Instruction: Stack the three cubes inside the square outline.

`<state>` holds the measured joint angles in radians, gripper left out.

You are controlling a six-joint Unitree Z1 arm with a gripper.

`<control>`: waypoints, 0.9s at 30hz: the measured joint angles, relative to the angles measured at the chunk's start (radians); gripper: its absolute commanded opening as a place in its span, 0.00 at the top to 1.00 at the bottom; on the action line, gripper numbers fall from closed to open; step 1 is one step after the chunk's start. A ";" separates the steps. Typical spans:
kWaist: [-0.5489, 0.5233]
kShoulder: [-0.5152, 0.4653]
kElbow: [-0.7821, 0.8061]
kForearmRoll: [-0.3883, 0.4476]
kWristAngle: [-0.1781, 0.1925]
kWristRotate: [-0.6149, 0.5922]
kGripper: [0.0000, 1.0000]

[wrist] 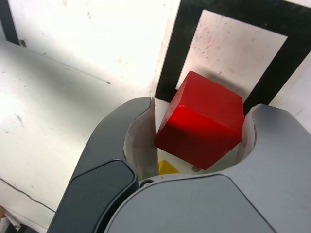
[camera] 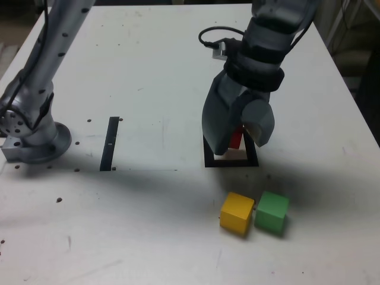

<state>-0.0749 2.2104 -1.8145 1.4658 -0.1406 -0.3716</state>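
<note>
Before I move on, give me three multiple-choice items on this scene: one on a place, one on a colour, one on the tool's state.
1. In the exterior view, the green cube sits:
A) on the black strip
B) beside the yellow cube
C) behind the arm's base

2. The cube between the tool's fingers is:
A) green
B) yellow
C) red

3. The tool is:
A) around a cube
B) shut with nothing between its fingers
C) pressed on the yellow cube

Key:
1 B: the green cube lies just right of the yellow cube in the exterior view.
2 C: the red cube shows between the fingers.
3 A: the tool has a finger on either side of the red cube.
</note>
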 measured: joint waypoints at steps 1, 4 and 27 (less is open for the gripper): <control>0.002 0.004 0.001 -0.003 0.000 0.002 0.49; 0.008 0.015 0.005 -0.013 -0.002 0.007 0.47; 0.038 0.041 0.054 -0.078 -0.005 0.051 0.19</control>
<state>-0.0368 2.2513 -1.7608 1.3875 -0.1458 -0.3201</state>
